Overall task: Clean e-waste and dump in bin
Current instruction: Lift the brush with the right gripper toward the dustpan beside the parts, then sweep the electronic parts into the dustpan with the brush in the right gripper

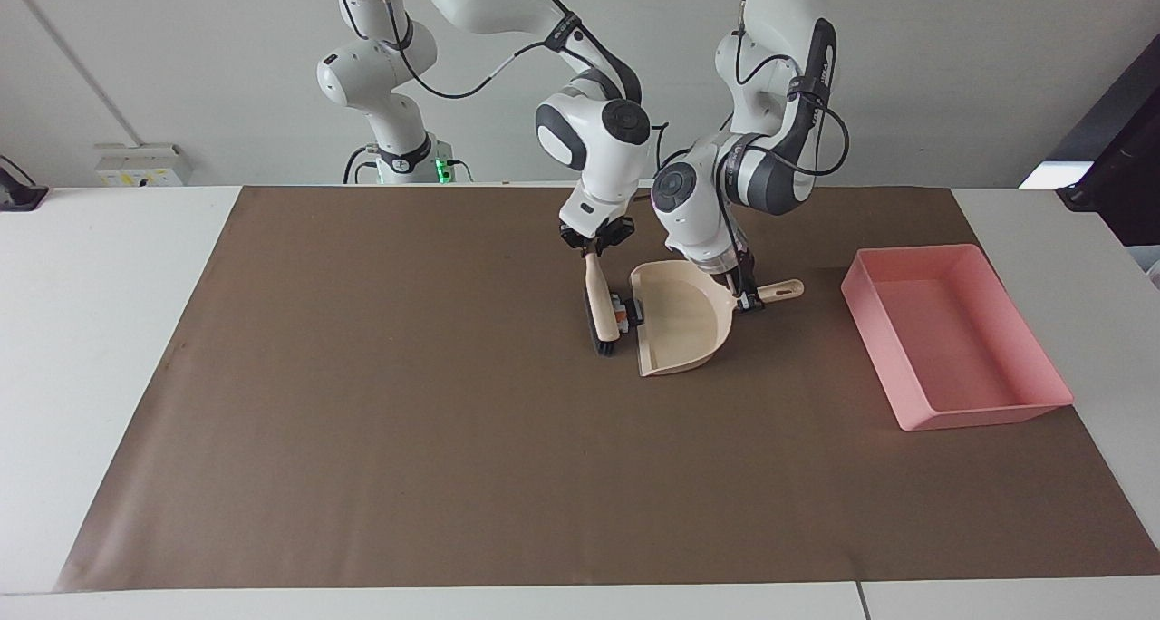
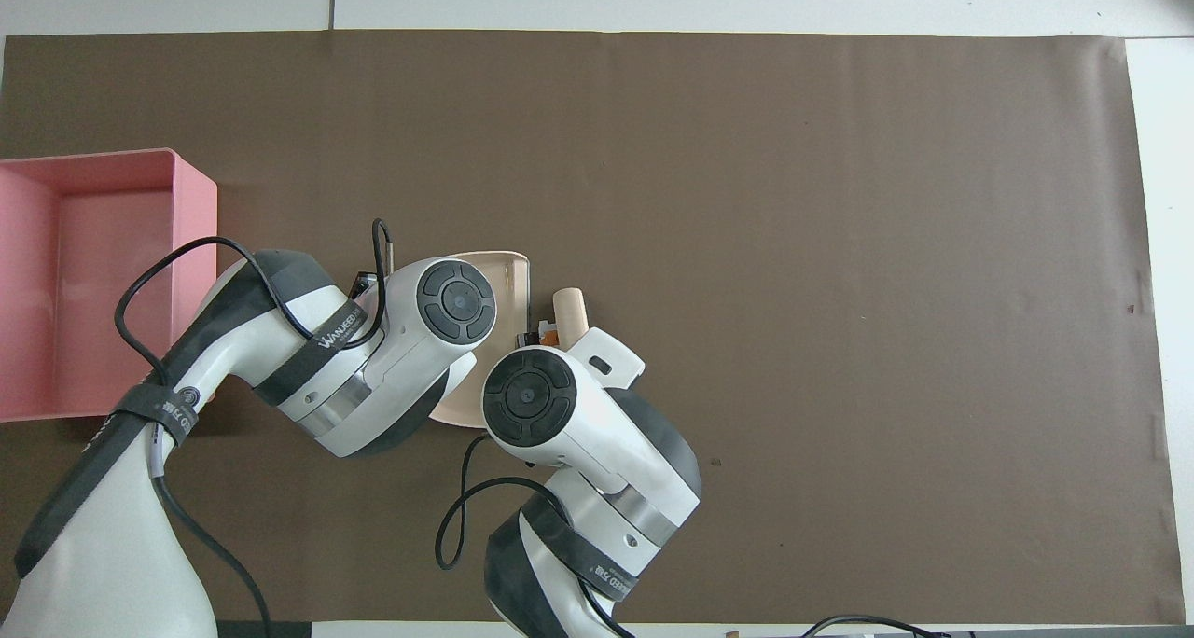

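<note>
So the e-waste (image 1: 621, 313) is a couple of tiny hard bits, one pale with an orange mark and one little black block, sitting just above the middle of the facing frame. They're squeezed between the brush (image 1: 602, 308) and the open lip of the dustpan (image 1: 680, 325), basically touching both. In the overhead view you only catch a sliver of orange (image 2: 548, 337) poking out next to the arm.

The brush has a smooth, rounded, pale wooden handle and a short dark bristle head resting on the mat, handle tilted up toward the top of the frame. The dustpan is smooth beige plastic, a flat scoop with a curved back wall and a stubby handle sticking toward the right of the facing frame. The bin (image 1: 988, 411) is a shallow pink plastic rectangle with low sloping walls, over at the right edge of that frame, well apart from everything else. All of it sits on a matte brown paper mat (image 1: 362, 439) over a white table (image 1: 109, 266).

The right gripper (image 1: 594, 247) comes down steeply from the upper middle of the frame, wrist bent, fingers clamped on the top end of the brush handle. The left gripper (image 1: 745, 301) is folded low at the elbow, pinched tight on the dustpan handle.
</note>
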Robot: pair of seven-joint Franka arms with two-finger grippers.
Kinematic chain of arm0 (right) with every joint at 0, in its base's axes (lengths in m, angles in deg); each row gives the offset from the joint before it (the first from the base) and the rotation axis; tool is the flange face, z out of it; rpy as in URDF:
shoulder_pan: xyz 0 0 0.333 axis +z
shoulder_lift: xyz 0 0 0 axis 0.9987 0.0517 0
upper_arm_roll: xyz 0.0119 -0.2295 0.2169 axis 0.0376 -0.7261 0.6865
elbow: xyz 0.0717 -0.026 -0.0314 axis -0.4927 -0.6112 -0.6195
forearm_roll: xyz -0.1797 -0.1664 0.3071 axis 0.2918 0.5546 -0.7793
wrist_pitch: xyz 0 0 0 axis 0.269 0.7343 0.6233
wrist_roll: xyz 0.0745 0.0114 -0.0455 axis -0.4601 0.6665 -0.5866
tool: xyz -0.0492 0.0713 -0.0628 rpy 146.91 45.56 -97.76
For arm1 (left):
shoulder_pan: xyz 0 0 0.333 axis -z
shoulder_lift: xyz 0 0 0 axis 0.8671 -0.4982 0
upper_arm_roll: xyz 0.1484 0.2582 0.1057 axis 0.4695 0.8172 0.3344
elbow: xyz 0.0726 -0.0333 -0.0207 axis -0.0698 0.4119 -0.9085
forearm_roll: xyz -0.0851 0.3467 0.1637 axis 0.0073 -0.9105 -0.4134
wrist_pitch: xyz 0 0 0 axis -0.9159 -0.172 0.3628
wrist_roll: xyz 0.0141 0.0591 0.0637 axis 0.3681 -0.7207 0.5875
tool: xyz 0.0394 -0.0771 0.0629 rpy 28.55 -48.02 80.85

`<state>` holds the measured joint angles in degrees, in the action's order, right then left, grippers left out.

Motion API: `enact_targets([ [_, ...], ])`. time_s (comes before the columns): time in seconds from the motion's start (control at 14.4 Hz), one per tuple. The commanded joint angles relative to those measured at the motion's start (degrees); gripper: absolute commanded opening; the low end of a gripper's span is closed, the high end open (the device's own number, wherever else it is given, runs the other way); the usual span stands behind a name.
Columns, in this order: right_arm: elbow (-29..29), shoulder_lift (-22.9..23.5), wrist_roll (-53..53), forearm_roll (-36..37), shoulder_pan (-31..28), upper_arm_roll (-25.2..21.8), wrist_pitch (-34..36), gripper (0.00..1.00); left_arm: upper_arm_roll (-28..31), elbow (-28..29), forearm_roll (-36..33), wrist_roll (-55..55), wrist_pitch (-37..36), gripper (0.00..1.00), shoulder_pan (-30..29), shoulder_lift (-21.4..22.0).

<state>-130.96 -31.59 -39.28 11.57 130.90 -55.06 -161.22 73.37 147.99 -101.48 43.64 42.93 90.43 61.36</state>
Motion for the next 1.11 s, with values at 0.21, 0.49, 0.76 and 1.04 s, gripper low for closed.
enact_targets([
  [0.21,-2.4,0.8,-12.1,-18.8,0.7,0.3,-14.5,0.0,0.6,-0.8,-0.9,-1.2,-1.5,0.0,1.0,-0.4],
  [0.49,-0.8,0.3,-13.4,-22.8,0.0,0.1,-15.4,0.0,0.4,0.2,-0.9,-1.2,-0.4,0.0,0.7,0.0],
  [0.76,-2.8,-6.9,-11.7,-21.7,-1.2,-0.5,-9.1,0.0,0.4,1.8,-0.8,-1.0,3.3,0.0,0.1,0.7],
  [1.04,-4.2,-13.6,-7.5,-12.5,-5.9,-0.4,0.5,0.0,0.3,3.6,-0.3,-0.7,7.5,0.0,-2.1,2.3],
])
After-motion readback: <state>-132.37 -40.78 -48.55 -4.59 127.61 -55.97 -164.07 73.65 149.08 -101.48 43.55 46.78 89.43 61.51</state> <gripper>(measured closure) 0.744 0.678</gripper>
